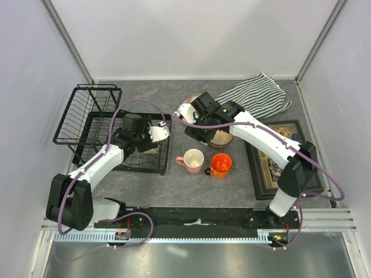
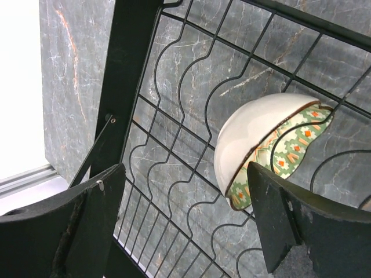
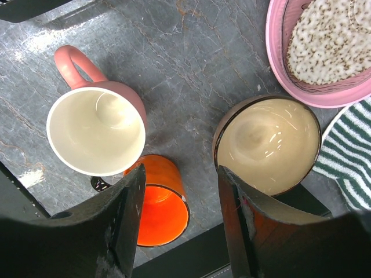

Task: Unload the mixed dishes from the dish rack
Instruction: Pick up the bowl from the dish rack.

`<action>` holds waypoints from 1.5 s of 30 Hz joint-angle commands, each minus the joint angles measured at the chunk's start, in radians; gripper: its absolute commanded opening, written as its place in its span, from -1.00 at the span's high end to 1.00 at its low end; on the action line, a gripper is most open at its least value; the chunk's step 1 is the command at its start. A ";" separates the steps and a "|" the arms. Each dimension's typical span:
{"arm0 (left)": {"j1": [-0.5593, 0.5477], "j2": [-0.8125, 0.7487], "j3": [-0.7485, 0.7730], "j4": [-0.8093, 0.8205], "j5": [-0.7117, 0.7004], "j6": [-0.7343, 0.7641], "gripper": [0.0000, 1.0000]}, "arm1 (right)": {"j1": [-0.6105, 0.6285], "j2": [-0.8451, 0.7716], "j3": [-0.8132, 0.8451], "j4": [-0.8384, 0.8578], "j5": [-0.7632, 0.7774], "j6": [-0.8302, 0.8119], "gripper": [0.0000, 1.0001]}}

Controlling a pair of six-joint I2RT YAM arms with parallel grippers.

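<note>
The grey marbled table (image 1: 174, 188) carries the dish rack (image 1: 81, 113) at the left, with a striped cloth (image 1: 255, 95) and a dark box (image 1: 288, 189) at the right. Between them sit the pink mug (image 1: 193, 159), orange mug (image 1: 221, 164), tan-brown bowl (image 3: 268, 145) and pink plate (image 3: 277, 52)

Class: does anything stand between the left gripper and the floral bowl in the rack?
No object does. The open left gripper faces the floral bowl directly; one dish rack wire crosses its patterned mouth.

Overhead view spans the table (image 1: 174, 185); close downward wrist views show dish rack (image 2: 124, 87) (left) and pink mug (image 3: 95, 130) (right).

Bright, even light; soft shadows; left-wrist edge overexposed.
</note>
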 commanded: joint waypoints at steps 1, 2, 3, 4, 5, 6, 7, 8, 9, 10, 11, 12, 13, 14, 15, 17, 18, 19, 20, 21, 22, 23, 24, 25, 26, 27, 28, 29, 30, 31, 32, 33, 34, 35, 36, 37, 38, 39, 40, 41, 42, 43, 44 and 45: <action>-0.003 0.014 -0.025 0.098 0.005 0.007 -0.81 | -0.005 -0.038 -0.004 0.020 -0.011 0.013 -0.22; -0.003 0.015 -0.031 0.107 0.005 0.004 -0.80 | -0.005 -0.037 -0.006 0.020 -0.013 0.015 -0.21; -0.003 0.017 -0.034 0.111 0.005 0.002 -0.77 | -0.005 -0.037 -0.007 0.020 -0.013 0.015 -0.22; -0.002 0.022 -0.044 0.118 0.004 -0.004 -0.75 | -0.005 -0.035 -0.009 0.021 -0.013 0.015 -0.22; -0.003 0.023 -0.048 0.126 0.005 -0.006 -0.74 | -0.005 -0.035 -0.010 0.021 -0.014 0.013 -0.21; -0.003 0.028 -0.051 0.132 0.004 -0.009 -0.72 | -0.008 -0.035 -0.012 0.021 -0.014 0.015 -0.22; -0.003 0.028 -0.062 0.141 0.002 -0.015 -0.69 | -0.006 -0.032 -0.013 0.023 -0.016 0.015 -0.21; -0.002 0.029 -0.067 0.160 -0.001 -0.016 -0.67 | -0.006 -0.035 -0.015 0.024 -0.017 0.015 -0.21; -0.003 0.031 -0.071 0.164 0.001 -0.019 -0.62 | -0.006 -0.034 -0.016 0.023 -0.019 0.013 -0.22; -0.003 0.028 -0.076 0.169 0.004 -0.026 -0.58 | -0.006 -0.034 -0.017 0.024 -0.019 0.015 -0.22; -0.002 0.029 -0.080 0.172 0.008 -0.027 -0.55 | -0.006 -0.034 -0.018 0.024 -0.020 0.015 -0.22; -0.003 0.028 -0.084 0.180 0.008 -0.029 -0.47 | -0.008 -0.034 -0.023 0.023 -0.019 0.015 -0.22; -0.003 0.026 -0.087 0.184 0.010 -0.033 -0.44 | -0.008 -0.034 -0.024 0.023 -0.020 0.015 -0.21; -0.002 0.026 -0.087 0.186 0.010 -0.036 -0.41 | -0.008 -0.031 -0.024 0.023 -0.022 0.015 -0.22; -0.003 0.028 -0.091 0.189 0.011 -0.038 -0.37 | -0.008 -0.032 -0.027 0.023 -0.022 0.015 -0.22; -0.002 0.028 -0.094 0.198 0.013 -0.049 -0.32 | -0.008 -0.034 -0.030 0.023 -0.022 0.015 -0.21; -0.003 0.026 -0.097 0.206 0.016 -0.053 -0.26 | -0.008 -0.035 -0.032 0.024 -0.022 0.015 -0.22; -0.003 0.026 -0.097 0.206 0.016 -0.059 -0.22 | -0.009 -0.035 -0.033 0.023 -0.022 0.015 -0.21; -0.003 0.026 -0.097 0.206 0.016 -0.062 -0.18 | -0.009 -0.037 -0.035 0.024 -0.022 0.015 -0.21; -0.005 0.025 -0.099 0.207 0.016 -0.067 -0.12 | -0.009 -0.038 -0.036 0.024 -0.022 0.015 -0.21; -0.003 0.025 -0.100 0.207 0.016 -0.067 -0.09 | -0.011 -0.041 -0.041 0.024 -0.020 0.015 -0.22; -0.003 0.022 -0.100 0.207 0.014 -0.070 -0.07 | -0.011 -0.041 -0.040 0.023 -0.019 0.015 -0.21; -0.005 0.022 -0.105 0.210 0.013 -0.073 -0.02 | -0.012 -0.041 -0.043 0.024 -0.017 0.015 -0.21; -0.005 0.014 -0.107 0.212 0.011 -0.073 0.01 | -0.011 -0.043 -0.043 0.024 -0.017 0.013 -0.22; -0.005 0.012 -0.108 0.212 0.010 -0.075 0.03 | -0.014 -0.043 -0.044 0.024 -0.017 0.013 -0.22; -0.005 0.011 -0.108 0.210 0.004 -0.078 0.11 | -0.014 -0.041 -0.046 0.024 -0.017 0.013 -0.22; -0.006 0.008 -0.108 0.210 0.001 -0.081 0.16 | -0.015 -0.043 -0.047 0.026 -0.017 0.013 -0.22; -0.005 0.006 -0.111 0.210 0.001 -0.084 0.20 | -0.015 -0.041 -0.044 0.026 -0.017 0.013 -0.22; -0.006 0.005 -0.113 0.210 -0.001 -0.089 0.31 | -0.015 -0.041 -0.044 0.024 -0.019 0.013 -0.22; -0.005 -0.001 -0.116 0.210 -0.004 -0.092 0.35 | -0.015 -0.038 -0.044 0.026 -0.019 0.013 -0.22; -0.006 -0.001 -0.119 0.210 0.001 -0.095 0.39 | -0.017 -0.037 -0.044 0.024 -0.020 0.013 -0.22; -0.006 -0.001 -0.122 0.212 0.001 -0.101 0.42 | -0.017 -0.035 -0.044 0.024 -0.020 0.013 -0.22; -0.006 -0.004 -0.123 0.212 0.002 -0.105 0.45 | -0.017 -0.035 -0.044 0.024 -0.022 0.013 -0.22; -0.006 -0.006 -0.125 0.210 0.002 -0.107 0.49 | -0.017 -0.035 -0.046 0.024 -0.022 0.013 -0.22; -0.006 -0.005 -0.127 0.238 -0.001 -0.113 0.55 | -0.018 -0.035 -0.047 0.024 -0.020 0.013 -0.22; -0.006 -0.006 -0.130 0.241 -0.005 -0.118 0.58 | -0.015 -0.035 -0.049 0.024 -0.020 0.013 -0.22; -0.005 -0.011 -0.130 0.244 -0.002 -0.121 0.67 | -0.018 -0.034 -0.052 0.026 -0.020 0.013 -0.22; -0.006 -0.012 -0.130 0.246 -0.005 -0.125 0.71 | -0.017 -0.034 -0.053 0.026 -0.020 0.013 -0.22; -0.006 -0.017 -0.130 0.247 -0.007 -0.131 0.76 | -0.017 -0.031 -0.056 0.026 -0.022 0.013 -0.22; -0.006 -0.021 -0.131 0.247 -0.009 -0.138 0.82 | -0.018 -0.029 -0.061 0.027 -0.022 0.013 -0.22; -0.006 -0.029 -0.130 0.247 -0.010 -0.145 0.91 | -0.018 -0.031 -0.063 0.026 -0.022 0.012 -0.22; -0.005 -0.037 -0.131 0.247 -0.010 -0.151 0.95 | -0.020 -0.028 -0.063 0.027 -0.022 0.012 -0.22; -0.005 -0.041 -0.133 0.247 -0.012 -0.156 0.97 | -0.020 -0.028 -0.061 0.027 -0.022 0.012 -0.22; -0.006 -0.057 -0.136 0.247 -0.013 -0.162 0.97 | -0.018 -0.028 -0.059 0.027 -0.022 0.013 -0.22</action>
